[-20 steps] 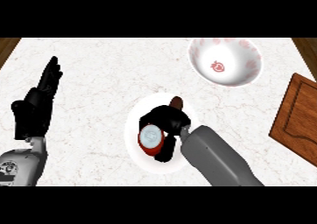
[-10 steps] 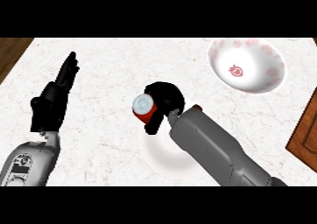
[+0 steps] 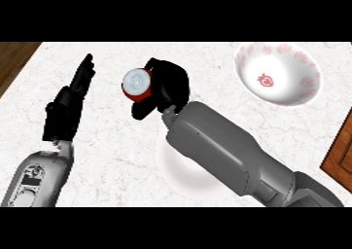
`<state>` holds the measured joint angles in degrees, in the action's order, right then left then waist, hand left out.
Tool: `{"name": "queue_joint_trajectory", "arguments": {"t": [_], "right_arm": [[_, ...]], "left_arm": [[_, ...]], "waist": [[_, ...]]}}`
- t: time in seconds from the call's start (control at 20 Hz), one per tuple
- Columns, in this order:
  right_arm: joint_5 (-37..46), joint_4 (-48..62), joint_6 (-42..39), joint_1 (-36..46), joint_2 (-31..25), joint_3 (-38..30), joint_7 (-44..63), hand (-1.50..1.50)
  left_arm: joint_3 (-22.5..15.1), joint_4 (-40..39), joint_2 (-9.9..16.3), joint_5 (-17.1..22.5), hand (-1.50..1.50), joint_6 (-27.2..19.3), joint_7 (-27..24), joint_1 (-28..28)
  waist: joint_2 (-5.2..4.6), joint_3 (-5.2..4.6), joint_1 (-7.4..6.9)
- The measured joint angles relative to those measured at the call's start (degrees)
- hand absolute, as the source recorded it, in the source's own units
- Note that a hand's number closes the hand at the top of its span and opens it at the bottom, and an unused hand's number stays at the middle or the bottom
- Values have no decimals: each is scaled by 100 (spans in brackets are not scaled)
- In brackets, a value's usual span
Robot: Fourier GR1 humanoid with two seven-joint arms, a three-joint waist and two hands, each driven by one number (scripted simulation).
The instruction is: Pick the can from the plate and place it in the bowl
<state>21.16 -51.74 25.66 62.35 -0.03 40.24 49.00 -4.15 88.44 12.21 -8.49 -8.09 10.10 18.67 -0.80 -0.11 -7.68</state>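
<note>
My right hand [image 3: 168, 87] is curled round a red can [image 3: 138, 83] with a pale lid, holding it in the air above the marble counter, left of the bowl. The white plate [image 3: 180, 172] lies lower down, mostly hidden under my right forearm, with nothing seen on it. The white bowl [image 3: 277, 73] with red strawberry marks stands at the upper right, apart from the can. My left hand [image 3: 67, 104] rests open at the left, fingers pointing up.
A wooden cutting board [image 3: 345, 151] lies at the right edge. The dark wooden floor shows past the counter's left edge [image 3: 10, 68].
My right hand has lifted the can off the plate and carried it up and away from the plate. The view has shifted, so the bowl and board sit further right.
</note>
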Motion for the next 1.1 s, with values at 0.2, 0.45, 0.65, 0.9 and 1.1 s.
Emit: {"name": "queue_joint_trajectory", "arguments": {"t": [0.2, 0.45, 0.65, 0.9, 1.1], "right_arm": [[231, 58, 728, 555, -14, 231, 637, 150], [615, 472, 1089, 1046, -38, 491, 1127, 150], [816, 841, 1402, 1170, -45, 334, 1116, 150], [1106, 1345, 1912, 1131, -53, -50, 1047, 150], [1232, 1520, 2225, 961, -324, -408, 843, 150]], "left_arm": [[83, -6, 54, 13, 0, 2, 9, -46], [202, -38, 99, 13, 0, -37, -35, -142], [260, 52, 122, 10, 0, -64, -9, -253], [422, 114, 210, 93, 0, -22, -40, -395], [460, 115, 182, 58, 0, -71, -82, -467]], "waist": [[43, -5, 114], [64, -7, 295], [68, -1, 431], [64, 4, 570], [64, 8, 662]]}}
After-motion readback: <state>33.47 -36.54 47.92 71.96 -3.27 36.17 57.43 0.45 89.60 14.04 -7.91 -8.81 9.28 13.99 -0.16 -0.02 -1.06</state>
